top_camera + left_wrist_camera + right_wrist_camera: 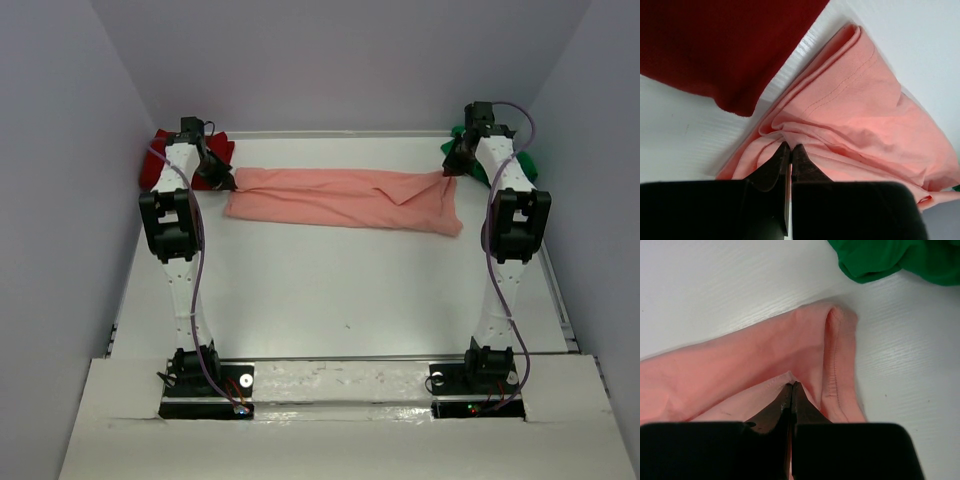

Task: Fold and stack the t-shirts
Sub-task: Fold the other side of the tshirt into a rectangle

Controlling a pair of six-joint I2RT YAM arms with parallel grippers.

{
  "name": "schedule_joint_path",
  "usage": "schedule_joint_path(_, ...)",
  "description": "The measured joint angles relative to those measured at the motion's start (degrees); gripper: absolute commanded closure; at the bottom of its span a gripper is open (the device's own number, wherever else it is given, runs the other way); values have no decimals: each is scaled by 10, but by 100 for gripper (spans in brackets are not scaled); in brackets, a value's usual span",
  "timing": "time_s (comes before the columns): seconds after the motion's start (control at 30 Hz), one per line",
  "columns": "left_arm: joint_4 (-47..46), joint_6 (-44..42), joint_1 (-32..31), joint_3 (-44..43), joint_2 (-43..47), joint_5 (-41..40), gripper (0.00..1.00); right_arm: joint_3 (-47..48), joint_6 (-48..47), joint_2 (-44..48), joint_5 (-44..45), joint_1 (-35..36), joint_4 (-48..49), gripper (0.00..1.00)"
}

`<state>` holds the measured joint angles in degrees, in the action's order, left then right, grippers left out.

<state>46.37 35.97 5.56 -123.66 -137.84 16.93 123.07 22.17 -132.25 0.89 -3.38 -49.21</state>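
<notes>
The salmon-pink t-shirt (340, 200) lies folded into a long band across the far part of the table. My left gripper (222, 180) is at the band's left end. In the left wrist view its jaws (791, 146) are pinched on bunched pink cloth (860, 100), with only a thin slit between them. At the right end, my right gripper (452, 165) is shut on a hemmed edge of the same shirt (740, 365), its tips (791, 384) pressed together. The dark red t-shirt (160, 155) (725, 45) lies at the far left corner. At the far right corner sits the bright green t-shirt (525, 165) (890, 257).
The white table (330, 290) is boxed in by grey walls on the left, back and right. Both arm bases are bolted at the near edge. The red and green shirts lie close beside the grippers.
</notes>
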Motion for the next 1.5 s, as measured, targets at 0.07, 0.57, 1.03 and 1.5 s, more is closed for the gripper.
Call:
schedule_joint_path(0.07, -11, 1, -1, 5, 0, 0, 88, -5, 0, 0, 2, 0, 16, 96)
schedule_joint_path(0.57, -65, -1, -1, 74, 32, -36, 18, -96, -19, 16, -2, -3, 131, 50)
schedule_joint_path(1.03, -135, -26, -5, 148, 270, -41, 32, -268, -2, 220, -82, -4, 175, 74)
schedule_joint_path(1.5, -183, -61, -94, 246, 184, 57, 100, -372, 33, 224, -169, -4, 175, 100)
